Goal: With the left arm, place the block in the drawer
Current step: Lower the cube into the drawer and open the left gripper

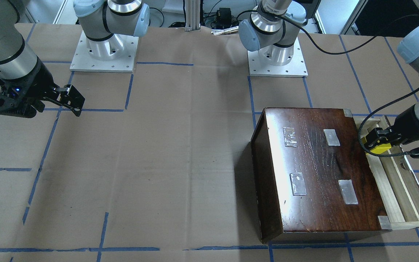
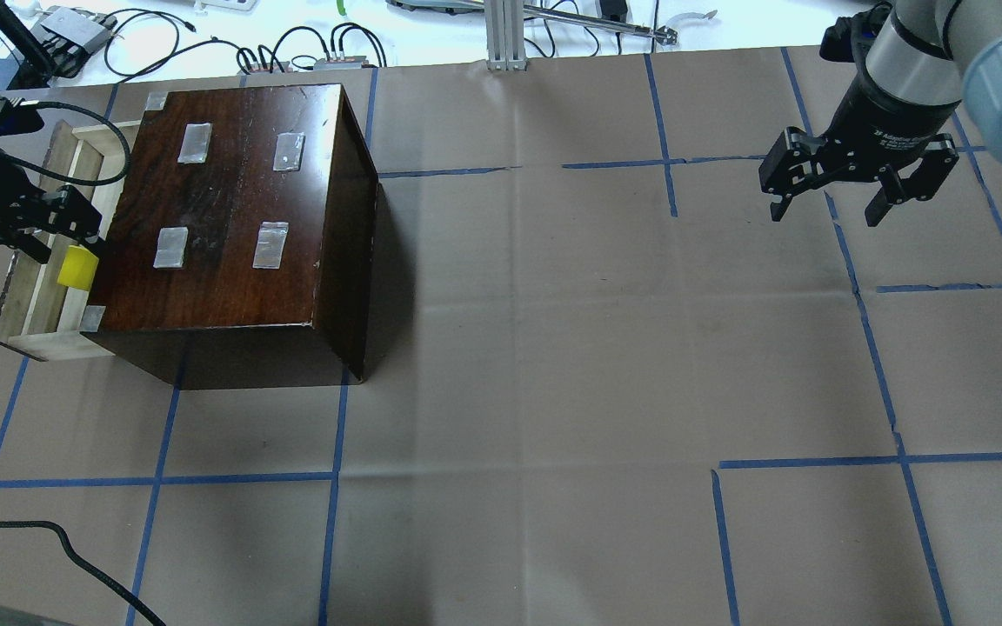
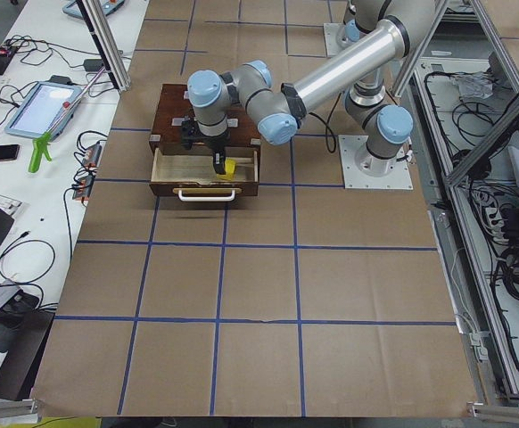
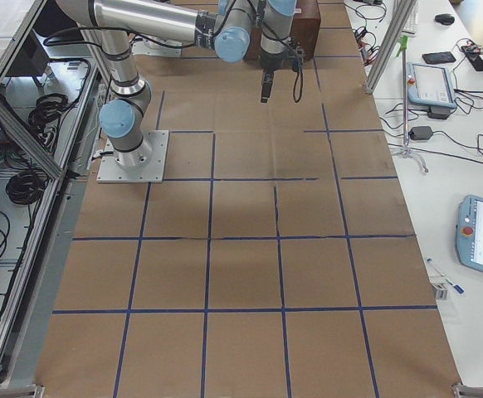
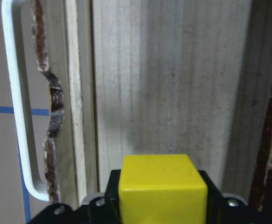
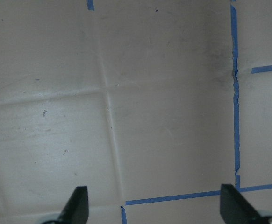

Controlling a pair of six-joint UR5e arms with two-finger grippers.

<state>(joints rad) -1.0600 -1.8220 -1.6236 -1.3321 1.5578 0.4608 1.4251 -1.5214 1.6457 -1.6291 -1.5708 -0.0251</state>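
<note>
The yellow block (image 1: pixel 379 147) is in my left gripper (image 1: pixel 375 142), which is opening just above the open drawer (image 1: pixel 402 189) of pale wood. The drawer is pulled out of the dark-brown box (image 1: pixel 318 167). In the overhead view the block (image 2: pixel 76 266) hangs over the drawer (image 2: pixel 31 304) next to the box (image 2: pixel 231 200), at the left gripper (image 2: pixel 66 248). The left wrist view shows the block (image 5: pixel 161 186) over the drawer floor (image 5: pixel 173 84). My right gripper (image 2: pixel 824 215) is open and empty, far from the box.
The drawer's white metal pull (image 5: pixel 14 93) is on its outer front. Brown paper with blue tape lines (image 2: pixel 553 391) covers the table. The two arm bases (image 1: pixel 104 47) stand at the robot's side. A black cable (image 2: pixel 49 539) hangs along my left arm.
</note>
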